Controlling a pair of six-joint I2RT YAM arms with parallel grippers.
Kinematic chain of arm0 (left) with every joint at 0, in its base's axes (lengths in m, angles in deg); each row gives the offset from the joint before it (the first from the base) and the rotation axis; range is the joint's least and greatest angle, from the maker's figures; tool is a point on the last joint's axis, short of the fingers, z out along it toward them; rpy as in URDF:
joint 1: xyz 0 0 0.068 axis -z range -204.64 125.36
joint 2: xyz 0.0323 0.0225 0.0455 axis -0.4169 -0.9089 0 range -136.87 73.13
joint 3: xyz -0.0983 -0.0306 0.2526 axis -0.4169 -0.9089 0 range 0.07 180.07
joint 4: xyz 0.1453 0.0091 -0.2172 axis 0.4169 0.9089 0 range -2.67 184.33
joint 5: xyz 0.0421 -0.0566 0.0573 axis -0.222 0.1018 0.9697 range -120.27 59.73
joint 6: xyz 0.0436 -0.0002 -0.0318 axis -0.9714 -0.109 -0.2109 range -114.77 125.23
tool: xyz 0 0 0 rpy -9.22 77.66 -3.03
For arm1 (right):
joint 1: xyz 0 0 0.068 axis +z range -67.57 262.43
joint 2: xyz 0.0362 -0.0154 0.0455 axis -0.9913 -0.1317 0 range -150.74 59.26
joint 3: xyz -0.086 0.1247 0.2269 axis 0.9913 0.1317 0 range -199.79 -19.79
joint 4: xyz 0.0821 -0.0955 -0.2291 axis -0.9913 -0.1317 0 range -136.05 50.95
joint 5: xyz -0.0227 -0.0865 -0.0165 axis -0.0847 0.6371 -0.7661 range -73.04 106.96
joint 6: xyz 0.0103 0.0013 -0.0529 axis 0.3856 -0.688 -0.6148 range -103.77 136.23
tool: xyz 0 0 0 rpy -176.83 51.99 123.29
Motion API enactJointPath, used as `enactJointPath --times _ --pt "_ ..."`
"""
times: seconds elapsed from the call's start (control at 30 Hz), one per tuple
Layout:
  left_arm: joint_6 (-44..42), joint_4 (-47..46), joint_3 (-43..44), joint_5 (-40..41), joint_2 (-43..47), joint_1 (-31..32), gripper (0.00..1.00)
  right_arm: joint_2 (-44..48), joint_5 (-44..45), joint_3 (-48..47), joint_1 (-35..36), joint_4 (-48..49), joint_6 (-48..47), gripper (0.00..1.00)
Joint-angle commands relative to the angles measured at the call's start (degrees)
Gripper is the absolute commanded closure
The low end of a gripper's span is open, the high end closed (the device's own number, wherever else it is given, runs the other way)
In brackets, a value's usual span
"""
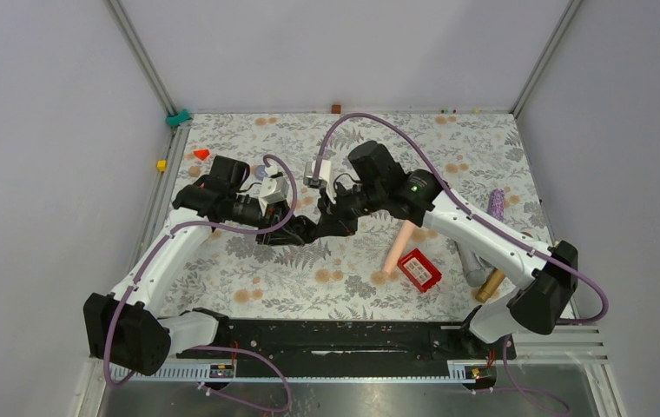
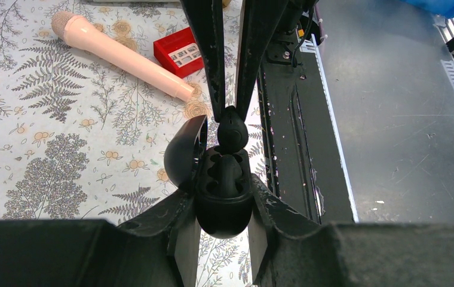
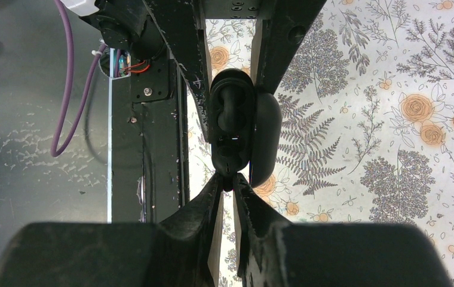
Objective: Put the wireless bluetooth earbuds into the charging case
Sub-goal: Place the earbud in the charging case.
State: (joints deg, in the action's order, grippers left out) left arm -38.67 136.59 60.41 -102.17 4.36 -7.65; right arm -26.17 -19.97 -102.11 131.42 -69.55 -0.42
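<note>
Our left gripper [image 2: 223,200] clamps the small glossy black oval charging case [image 2: 223,222], its lid [image 2: 184,152] open, and our right gripper [image 2: 230,113] pinches a tiny black rounded earbud [image 2: 233,130] just at its opening. If this earbud enters tilted, we fear it jams or falls out

Robotics laboratory test cell. Grey panels [image 1: 40,130] on aluminium posts [image 1: 140,54] enclose the floral tabletop [image 1: 474,152] around the left tool [image 2: 223,206] and right tool [image 3: 232,180]. A black mounting rail [image 1: 344,334] lies in front of them.
</note>
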Motion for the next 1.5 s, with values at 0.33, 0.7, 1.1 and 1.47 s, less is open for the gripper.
enactJointPath --times 0.33,0.7,1.1,1.47 --pt "-0.8 -1.2 -0.2 -2.7 0.5 0.3 0.93 -1.4 1.3 -0.7 1.9 1.2 -0.7 0.85" --pt "-0.9 -1.2 -0.2 -2.8 0.5 0.3 0.93 -2.5 1.5 -1.0 2.3 2.3 1.4 0.85" --pt "-1.0 -1.2 -0.2 -2.6 0.4 0.2 0.93 -2.8 1.1 -5.5 2.7 -3.3 1.1 0.69" --pt "-0.8 -1.2 0.0 -2.8 0.1 0.3 0.92 1.8 3.7 -8.6 2.6 -7.9 -1.7 0.62"
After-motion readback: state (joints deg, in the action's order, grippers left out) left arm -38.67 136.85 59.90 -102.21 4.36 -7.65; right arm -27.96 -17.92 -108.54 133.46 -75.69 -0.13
